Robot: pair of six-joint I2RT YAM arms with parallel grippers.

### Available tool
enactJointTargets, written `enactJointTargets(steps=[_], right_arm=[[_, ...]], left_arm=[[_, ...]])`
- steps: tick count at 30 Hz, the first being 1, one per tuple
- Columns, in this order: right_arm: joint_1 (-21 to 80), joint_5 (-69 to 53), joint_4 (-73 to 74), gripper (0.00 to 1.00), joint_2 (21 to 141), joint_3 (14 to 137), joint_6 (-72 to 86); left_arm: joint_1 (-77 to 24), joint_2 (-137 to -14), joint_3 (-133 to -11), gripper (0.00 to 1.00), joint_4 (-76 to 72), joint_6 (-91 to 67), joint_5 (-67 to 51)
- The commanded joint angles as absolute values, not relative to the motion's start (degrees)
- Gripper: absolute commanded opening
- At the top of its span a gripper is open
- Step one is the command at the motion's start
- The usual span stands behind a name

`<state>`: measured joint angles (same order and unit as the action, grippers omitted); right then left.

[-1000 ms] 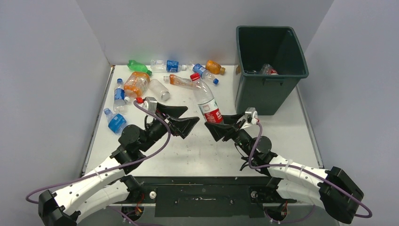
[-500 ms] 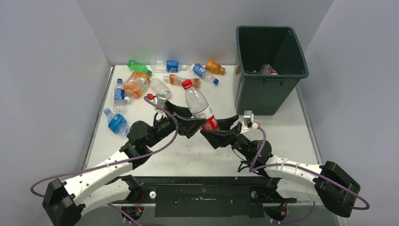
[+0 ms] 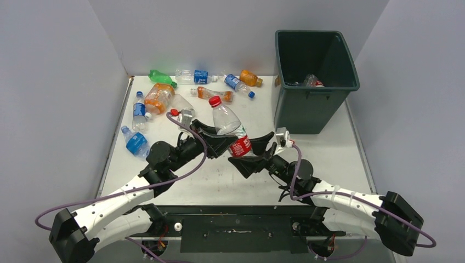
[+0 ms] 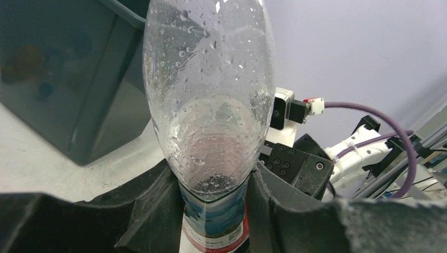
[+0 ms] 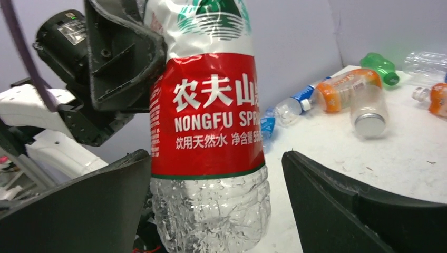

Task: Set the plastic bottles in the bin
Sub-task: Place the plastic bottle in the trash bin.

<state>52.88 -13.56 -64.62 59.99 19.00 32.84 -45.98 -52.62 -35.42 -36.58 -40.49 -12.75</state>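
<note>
left claw (image 4: 213, 208): clamped on the red-label bottle (image 3: 225, 118)
right claw (image 5: 215, 161): wide open, not gripping
step: handoff
next: swing bottle over bin (image 3: 316, 112), upper right of frame — then release

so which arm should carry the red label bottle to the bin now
Right, probably, once it has taken the bottle back: the left end effector is shut on the red-label bottle, while the right end effector stands open around it. The bin sits on the right side, a shorter reach.

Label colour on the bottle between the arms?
Red with white lettering: the label on the held bottle; clearest in right wrist view.
</note>
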Motion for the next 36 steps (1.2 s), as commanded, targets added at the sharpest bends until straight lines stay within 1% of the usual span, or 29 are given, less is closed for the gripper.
enactJointTargets(steps=[1,3,7,10,12,15,20,24,27,28,36], right_arm=[[53.4,-9.6,-40.6,0.93,52.0,26.7,28.2],[53.4,-7.6,-28.2,0.90,48.5,31.3,23.6],[53.3,-7.8,-8.8,0.90,44.2,41.7,15.0],[53.3,-8.9,1.2,0.90,45.1,49.9,10.8],[53.4,-8.7,6.4,0.90,46.6,55.9,9.5],[53.4,-7.4,7.1,0.90,48.9,60.6,9.7],[53.4,-3.9,6.1,0.94,54.5,67.3,12.4],[53.4,-4.2,3.6,0.97,58.5,69.8,13.8],[53.4,-4.8,2.6,0.98,61.1,71.0,14.3],[53.4,-4.8,2.0,0.96,61.9,71.1,14.6],[53.4,-5.8,-4.1,0.88,66.2,71.6,17.0]], left_arm=[[-45.6,-48.6,-39.3,0.30,-33.1,-33.1,-13.2],[-45.1,-46.6,-42.3,0.30,-24.6,-27.6,-12.2],[-44.7,-45.3,-49.4,0.29,-8.5,-13.2,-10.7],[-44.7,-46.7,-53.8,0.27,2.6,-2.5,-9.5],[-45.1,-47.1,-53.8,0.26,4.8,2.9,-7.7],[-46.1,-46.4,-50.7,0.23,2.7,6.9,-5.0],[-46.2,-46.0,-47.2,0.17,-1.0,6.8,-4.8],[-46.2,-45.8,-46.4,0.14,-1.5,6.6,-5.0],[-46.2,-45.3,-45.5,0.14,-2.4,6.4,-5.4],[-46.1,-45.0,-45.2,0.14,-2.6,6.4,-5.6],[-46.2,-44.6,-44.2,0.13,-3.2,6.1,-6.6]])
